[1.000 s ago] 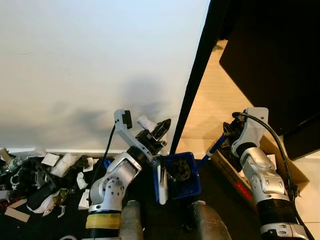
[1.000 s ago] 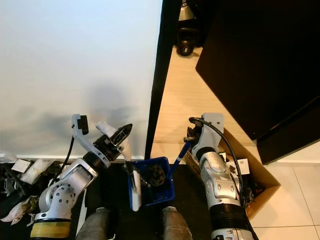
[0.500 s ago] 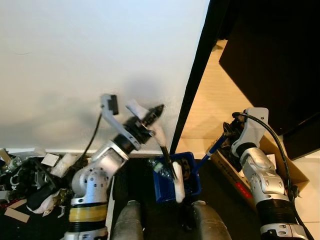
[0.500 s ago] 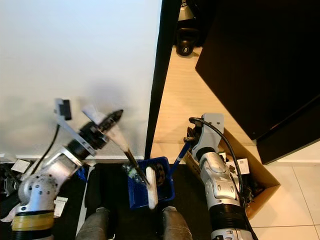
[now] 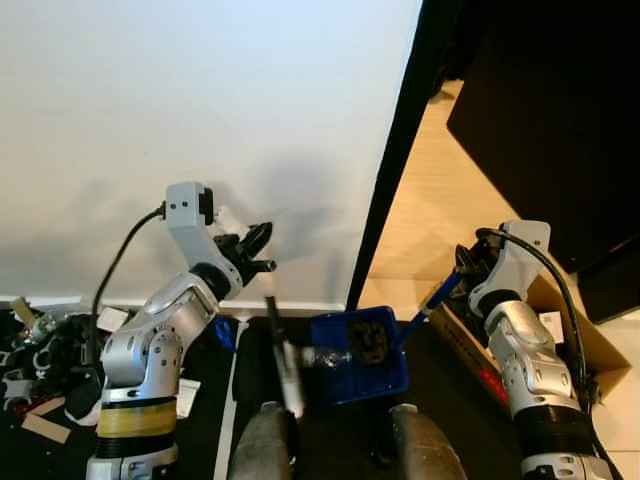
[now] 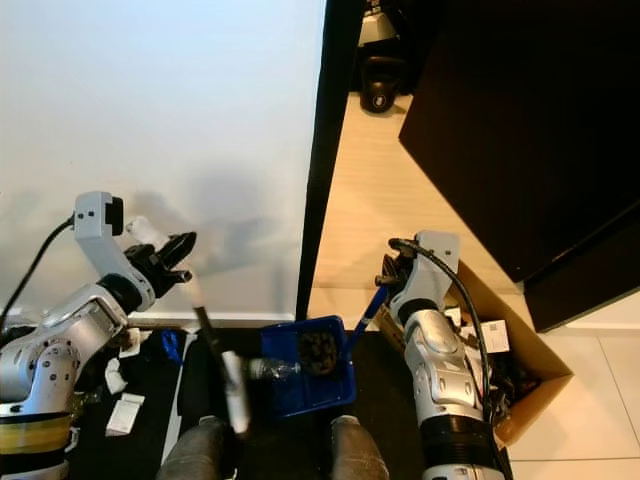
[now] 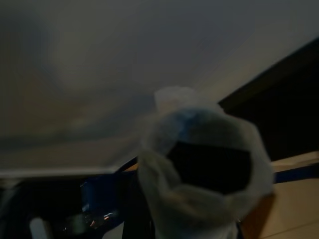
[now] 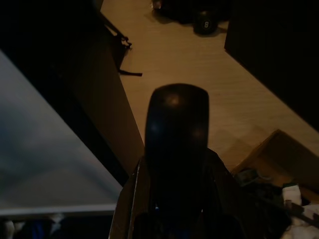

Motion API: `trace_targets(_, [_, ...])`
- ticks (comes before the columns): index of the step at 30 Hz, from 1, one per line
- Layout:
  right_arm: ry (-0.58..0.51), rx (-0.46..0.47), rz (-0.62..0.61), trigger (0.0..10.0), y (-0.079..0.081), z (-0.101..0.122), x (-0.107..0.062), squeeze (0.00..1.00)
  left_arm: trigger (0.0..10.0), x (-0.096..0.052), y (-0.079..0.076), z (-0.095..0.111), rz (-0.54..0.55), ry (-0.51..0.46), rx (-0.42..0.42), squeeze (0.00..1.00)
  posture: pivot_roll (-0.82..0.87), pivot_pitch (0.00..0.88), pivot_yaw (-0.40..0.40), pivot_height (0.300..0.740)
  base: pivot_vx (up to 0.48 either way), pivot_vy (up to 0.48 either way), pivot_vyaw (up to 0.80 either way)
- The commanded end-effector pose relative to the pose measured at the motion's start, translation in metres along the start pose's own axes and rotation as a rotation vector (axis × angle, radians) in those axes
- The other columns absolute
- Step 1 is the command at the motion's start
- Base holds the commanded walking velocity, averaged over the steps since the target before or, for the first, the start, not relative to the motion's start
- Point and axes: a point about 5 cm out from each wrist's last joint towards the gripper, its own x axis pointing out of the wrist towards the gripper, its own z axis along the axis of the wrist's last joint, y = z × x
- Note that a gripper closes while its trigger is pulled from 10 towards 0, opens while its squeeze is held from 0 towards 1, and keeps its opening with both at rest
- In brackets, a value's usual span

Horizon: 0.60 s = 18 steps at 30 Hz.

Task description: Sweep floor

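A blue dustpan [image 5: 358, 345] sits on the dark floor mat [image 5: 440, 380] just ahead of the robot's two grey legs [image 5: 265, 445], with dark debris and a clear bottle [image 5: 318, 355] lying in it. Its blue handle [image 5: 432, 298] runs up toward 2 o'clock into the right tool [image 5: 465, 268], whose fingers are closed round the handle's top. The left tool [image 5: 250, 245] is at 10 o'clock from the dustpan, raised before the white wall [image 5: 200, 120], its fingers pinching the white-wrapped top of a broom stick [image 5: 282, 350] that slants down toward 5 o'clock, blurred, to a spot just beside the dustpan's left edge. In the left wrist view the pale wrapped handle end [image 7: 199, 164] looms close and out of focus.

A litter pile [image 5: 40, 350] of paper scraps and dark junk lies at 9 o'clock along the skirting. A black door frame [image 5: 395, 170] rises behind the dustpan, with wooden floor [image 5: 440, 190] beyond it. An open cardboard box [image 5: 565, 330] crowds the right arm at 3 o'clock, under a dark cabinet [image 5: 560, 120].

Against half a second ago, the left arm has swung leftward and the broom's lower end has come out of the dustpan to its left side; the right tool has held its place.
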Motion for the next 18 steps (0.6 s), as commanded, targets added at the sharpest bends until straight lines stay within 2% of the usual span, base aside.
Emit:
trace_targets(1, [-0.059, 0.1, 0.019, 10.0, 0.004, 0.007, -0.002, 0.0, 10.0, -0.002, 0.018, 0.0, 0.168, 0.059, 0.072, 0.0, 0.08, 0.194, 0.041, 0.74, 0.0, 0.0, 0.0])
trace_targets(2, [-0.059, 0.1, 0.019, 10.0, 0.004, 0.007, -0.002, 0.0, 10.0, -0.002, 0.018, 0.0, 0.168, 0.059, 0.072, 0.0, 0.08, 0.194, 0.041, 0.74, 0.0, 0.0, 0.0])
trace_targets(4, [-0.067, 0.104, 0.014, 10.0, 0.004, 0.008, -0.003, 0.0, 10.0, -0.001, 0.03, 0.0, 0.259, 0.087, 0.104, 0.0, 0.08, 0.193, 0.044, 0.74, 0.0, 0.0, 0.0])
trace_targets(7, [-0.084, 0.126, 0.004, 10.0, 0.002, 0.01, -0.004, 0.0, 10.0, 0.0, 0.04, 0.008, 0.306, 0.035, 0.014, 0.0, 0.08, 0.194, 0.049, 0.74, 0.0, 0.0, 0.0])
trace_targets(9, [-0.108, 0.172, 0.018, 10.0, 0.002, 0.014, -0.007, 0.0, 10.0, -0.002, 0.037, 0.018, 0.258, -0.032, 0.031, 0.0, 0.08, 0.194, 0.051, 0.74, 0.0, 0.0, 0.0])
trace_targets(13, [-0.133, 0.19, 0.031, 10.0, 0.002, 0.02, -0.009, 0.0, 10.0, -0.003, 0.04, 0.024, 0.278, -0.039, 0.062, 0.0, 0.09, 0.194, 0.06, 0.74, 0.0, 0.0, 0.0])
trace_targets(18, [-0.16, 0.231, 0.017, 10.0, -0.002, 0.025, -0.013, 0.0, 10.0, -0.005, 0.043, 0.038, 0.258, -0.082, 0.044, 0.0, 0.09, 0.193, 0.068, 0.74, 0.0, 0.0, 0.0])
